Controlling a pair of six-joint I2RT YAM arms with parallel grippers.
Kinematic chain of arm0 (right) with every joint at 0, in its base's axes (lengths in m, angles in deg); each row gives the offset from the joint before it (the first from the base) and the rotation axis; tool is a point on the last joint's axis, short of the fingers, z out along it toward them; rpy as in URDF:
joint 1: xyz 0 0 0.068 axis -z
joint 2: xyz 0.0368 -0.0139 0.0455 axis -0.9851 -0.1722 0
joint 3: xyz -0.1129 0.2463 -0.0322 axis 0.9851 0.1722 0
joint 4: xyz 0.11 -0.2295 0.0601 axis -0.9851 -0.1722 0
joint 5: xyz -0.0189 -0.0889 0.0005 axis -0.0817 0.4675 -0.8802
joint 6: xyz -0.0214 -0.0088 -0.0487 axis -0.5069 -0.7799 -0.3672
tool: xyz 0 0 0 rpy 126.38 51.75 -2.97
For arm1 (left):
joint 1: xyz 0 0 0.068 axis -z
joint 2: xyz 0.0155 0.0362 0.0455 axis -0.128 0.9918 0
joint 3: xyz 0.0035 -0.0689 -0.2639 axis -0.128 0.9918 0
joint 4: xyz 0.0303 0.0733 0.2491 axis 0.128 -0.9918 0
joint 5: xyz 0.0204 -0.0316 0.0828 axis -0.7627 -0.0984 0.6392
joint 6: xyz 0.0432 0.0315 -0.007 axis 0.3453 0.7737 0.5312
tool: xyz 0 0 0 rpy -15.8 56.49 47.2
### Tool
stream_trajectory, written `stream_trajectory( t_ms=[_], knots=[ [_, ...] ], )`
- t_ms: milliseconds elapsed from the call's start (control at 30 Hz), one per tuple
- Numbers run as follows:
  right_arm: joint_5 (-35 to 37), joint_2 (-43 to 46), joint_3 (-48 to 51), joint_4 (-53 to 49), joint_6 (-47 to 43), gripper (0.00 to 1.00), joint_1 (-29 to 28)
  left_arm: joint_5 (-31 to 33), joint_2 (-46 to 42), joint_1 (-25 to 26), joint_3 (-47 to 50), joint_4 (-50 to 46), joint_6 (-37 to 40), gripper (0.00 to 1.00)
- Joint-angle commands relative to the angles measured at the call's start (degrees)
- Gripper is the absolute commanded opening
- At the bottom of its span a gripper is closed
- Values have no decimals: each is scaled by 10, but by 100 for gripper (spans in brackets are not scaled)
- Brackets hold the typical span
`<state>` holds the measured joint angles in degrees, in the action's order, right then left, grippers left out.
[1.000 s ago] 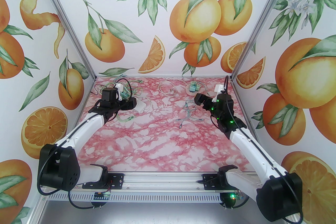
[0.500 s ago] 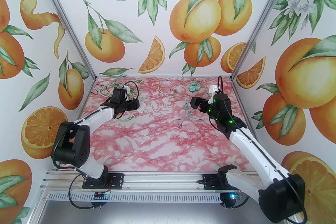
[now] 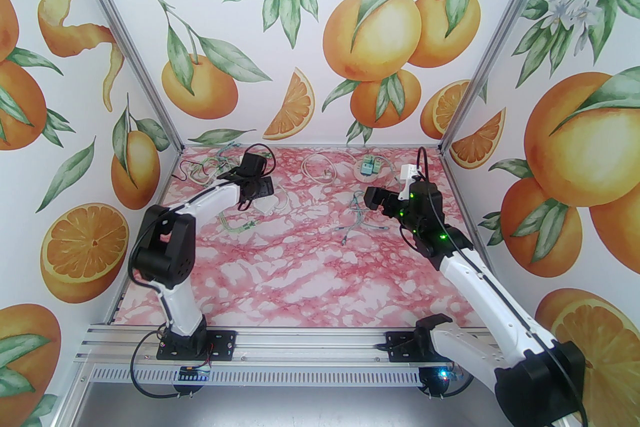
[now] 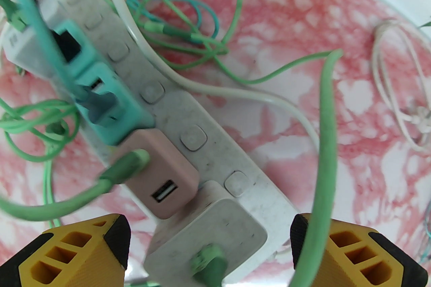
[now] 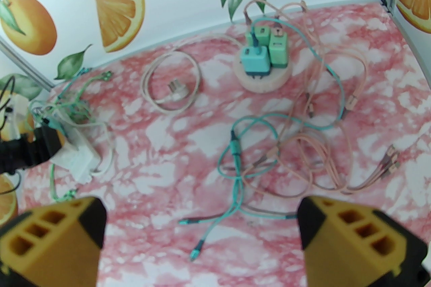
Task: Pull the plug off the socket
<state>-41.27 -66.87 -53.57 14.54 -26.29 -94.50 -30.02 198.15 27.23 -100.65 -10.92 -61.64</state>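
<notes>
Your left gripper (image 4: pixel 207 235), jaws spread and gripping nothing, straddled the white plug (image 4: pixel 219 221) seated at the near end of the power strip (image 4: pixel 222 151), whose long axis ran diagonally away from it, while your right gripper (image 5: pixel 200 218), likewise spread and empty, hung well apart from that strip.

Left claw (image 4: pixel 208 235) advanced over power strip (image 4: pixel 175 110); elbow raised.

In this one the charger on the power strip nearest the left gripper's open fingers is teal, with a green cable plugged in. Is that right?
No. The left wrist view shows the white charger, not a teal one, nearest the left gripper's open fingers on the power strip, with a green cable plugged in.
</notes>
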Motion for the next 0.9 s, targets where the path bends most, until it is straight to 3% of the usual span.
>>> stream_trajectory(
  t_ms=[0,200,433,533,700,867],
  knots=[
    [-4,5,4,9,-11,100,-4,46,28,8,-43,-53,-46,81],
    [-14,3,14,17,-8,100,-7,69,58,9,-73,-75,-62,78],
    [-17,4,19,28,-12,100,-10,78,79,9,-98,-88,-58,67],
    [-19,1,18,29,-12,100,-10,73,79,10,-93,-88,-53,55],
    [-19,2,18,28,-12,100,-12,72,67,24,-78,-90,-48,54],
    [-19,2,18,25,-11,100,-15,65,32,72,-43,-86,-38,53]
  ],
)
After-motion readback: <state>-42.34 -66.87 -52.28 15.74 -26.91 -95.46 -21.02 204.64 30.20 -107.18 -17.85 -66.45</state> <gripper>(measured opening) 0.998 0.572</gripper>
